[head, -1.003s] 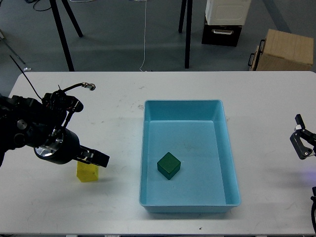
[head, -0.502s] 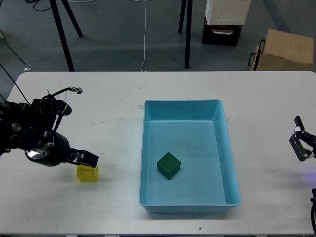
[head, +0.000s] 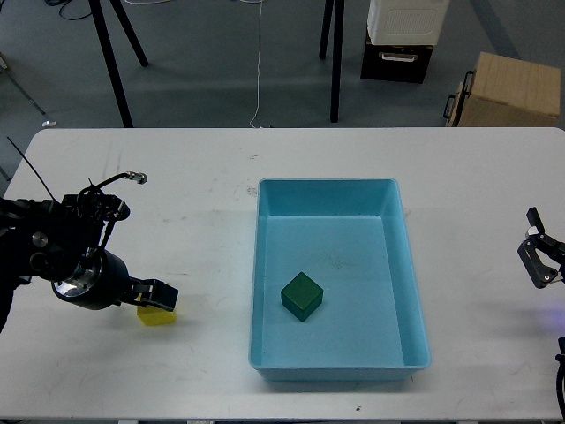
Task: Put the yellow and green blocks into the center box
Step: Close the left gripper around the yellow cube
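White tabletop [head: 194, 371], wide, spanning the whole view; grey floor beyond its far edge.

Light-blue tray [head: 331, 186], rectangular, low-walled with a rolled rim, set right of the table's centre. Long axis runs near to far; short walls face the near and far table edges.

Left arm, black, entering from the left edge, lying low over the table's left part. Left gripper [head: 155, 296] at its far end, pointing right, sitting on or just over the yellow block. Fingers seen dark and end-on; cannot tell whether they are apart or closed on the block.

Tan wooden cabinet [head: 510, 90], on the floor at far right. White-and-black case [head: 402, 35], on the floor just left of it. Black stand legs [head: 335, 62] on the floor, far centre and far left.

Right gripper [head: 540, 258], at the right edge, well clear of the tray; its parts too small to tell the finger state.

Green block [head: 302, 296], dark cube, on the tray floor in the near-left part, turned so a corner points toward the near edge. Apart from all walls.

Yellow block [head: 158, 315], bright cube, on the table well left of the tray, mostly hidden under the left gripper; only its near part shows.
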Controlling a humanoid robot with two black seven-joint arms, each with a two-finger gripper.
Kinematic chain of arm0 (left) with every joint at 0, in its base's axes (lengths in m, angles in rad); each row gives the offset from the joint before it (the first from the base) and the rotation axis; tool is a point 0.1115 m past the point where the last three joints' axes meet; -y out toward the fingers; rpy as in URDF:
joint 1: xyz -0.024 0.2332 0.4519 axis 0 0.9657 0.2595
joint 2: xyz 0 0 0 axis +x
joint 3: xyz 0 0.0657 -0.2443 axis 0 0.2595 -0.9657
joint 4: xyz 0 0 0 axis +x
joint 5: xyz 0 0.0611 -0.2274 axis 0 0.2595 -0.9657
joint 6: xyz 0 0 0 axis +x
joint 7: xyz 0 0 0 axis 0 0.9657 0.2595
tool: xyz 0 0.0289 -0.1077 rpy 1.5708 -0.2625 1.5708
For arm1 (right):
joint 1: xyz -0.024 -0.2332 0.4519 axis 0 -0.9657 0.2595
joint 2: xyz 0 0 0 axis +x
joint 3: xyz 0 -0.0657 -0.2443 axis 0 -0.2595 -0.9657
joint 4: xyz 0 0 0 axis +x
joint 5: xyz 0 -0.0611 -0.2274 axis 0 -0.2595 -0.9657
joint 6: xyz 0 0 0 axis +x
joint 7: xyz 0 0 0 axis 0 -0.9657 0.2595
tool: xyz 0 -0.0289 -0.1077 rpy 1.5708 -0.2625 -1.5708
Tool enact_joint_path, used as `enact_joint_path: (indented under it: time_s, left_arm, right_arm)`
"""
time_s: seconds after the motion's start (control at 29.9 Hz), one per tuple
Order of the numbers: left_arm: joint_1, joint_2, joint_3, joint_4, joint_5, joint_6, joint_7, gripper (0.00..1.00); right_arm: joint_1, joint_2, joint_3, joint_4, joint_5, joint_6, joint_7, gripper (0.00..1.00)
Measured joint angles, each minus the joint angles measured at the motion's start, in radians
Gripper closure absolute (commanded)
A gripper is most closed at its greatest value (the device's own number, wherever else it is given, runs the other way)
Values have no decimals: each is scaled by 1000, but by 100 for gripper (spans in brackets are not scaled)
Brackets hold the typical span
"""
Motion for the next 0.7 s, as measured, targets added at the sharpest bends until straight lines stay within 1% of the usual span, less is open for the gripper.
enact_joint_path:
  time_s: [0.17,0.3,0.33,0.4,0.54,0.6,0.67,0.7]
  left_arm:
    - [28,-26,-14,33,-1,-1,0,3]
    - [69,-45,-38,63,0,-2,1,8]
    - [78,-49,-43,68,1,-1,1,10]
    - [87,-57,-51,74,1,-1,1,19]
    - [89,-64,-55,78,1,0,0,26]
    - [89,-66,-56,78,1,0,0,35]
    - [89,-66,-56,77,3,0,0,40]
    - [88,-66,-56,77,4,1,0,44]
  right_arm:
    - [-2,0,1,0,0,0,0,0]
    - [-3,0,2,0,0,0,0,0]
    - [-3,0,2,0,0,0,0,0]
    - [-2,-1,2,1,0,0,0,0]
    - [-8,-2,3,2,1,0,0,0]
    - [-11,-2,4,3,1,0,0,0]
    - [-15,-2,4,3,1,0,0,0]
    - [-17,-2,5,3,1,0,1,0]
